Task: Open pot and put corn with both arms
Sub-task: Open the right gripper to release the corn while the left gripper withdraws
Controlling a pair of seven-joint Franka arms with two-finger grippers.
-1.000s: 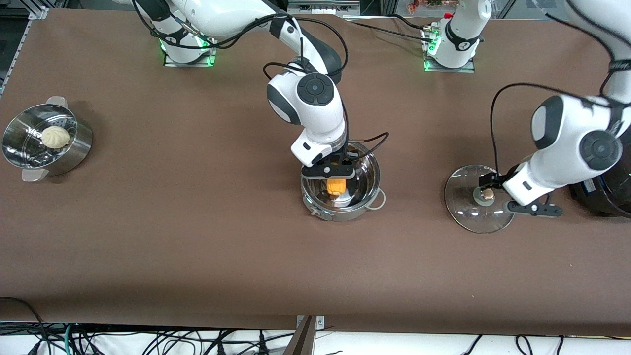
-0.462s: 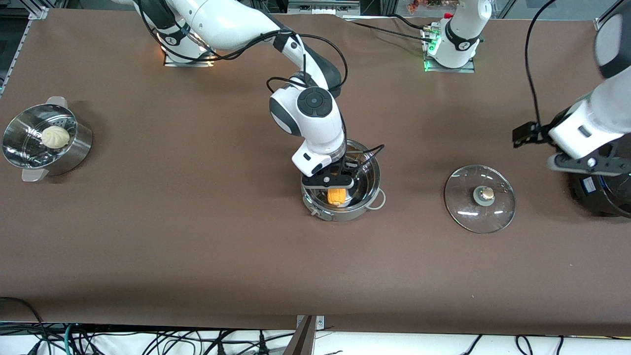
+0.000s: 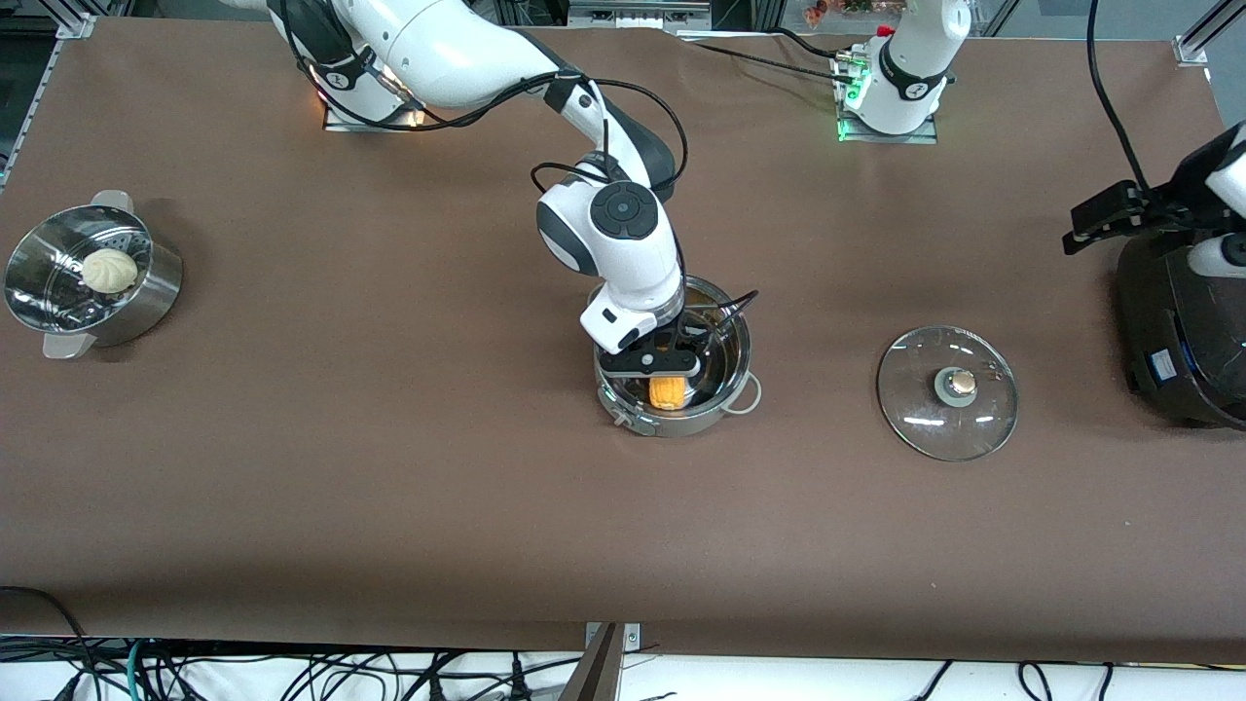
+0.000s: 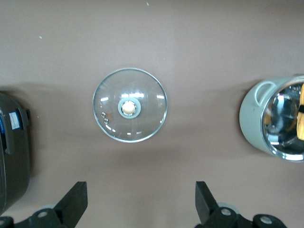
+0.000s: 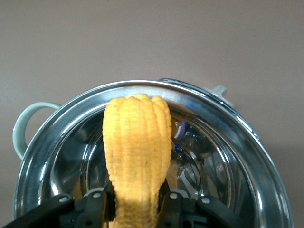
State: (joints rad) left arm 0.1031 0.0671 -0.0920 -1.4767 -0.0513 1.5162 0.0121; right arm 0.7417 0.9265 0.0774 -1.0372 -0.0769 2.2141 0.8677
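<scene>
We find the pot [image 3: 672,365] near the middle of the table [image 3: 389,487], uncovered. The right gripper [image 3: 650,365] reaches down into its mouth, fingers [image 5: 97,206] clamped on the corn [image 3: 666,391]. In the right wrist view the corn [image 5: 137,152] hangs between the two fingers inside the rim of the pot [image 5: 266,156]; we cannot tell whether its tip touches the pot floor.

The lid [image 3: 947,392] lies flat on the table, knob up, well apart from the pot toward the left arm's end. In the left wrist view we see the lid [image 4: 129,111] below the camera, with nothing touching it, and the pot [image 4: 256,123] at the frame edge.

The left gripper [image 4: 140,204] is raised over the table beside the black cooker [image 3: 1183,331], its fingers [image 4: 76,199] spread wide and empty. In the front view only part of the left arm shows, above the cooker.

A steamer bowl [image 3: 146,292] holding a bun [image 3: 108,270] stands at the right arm's end of the table.
</scene>
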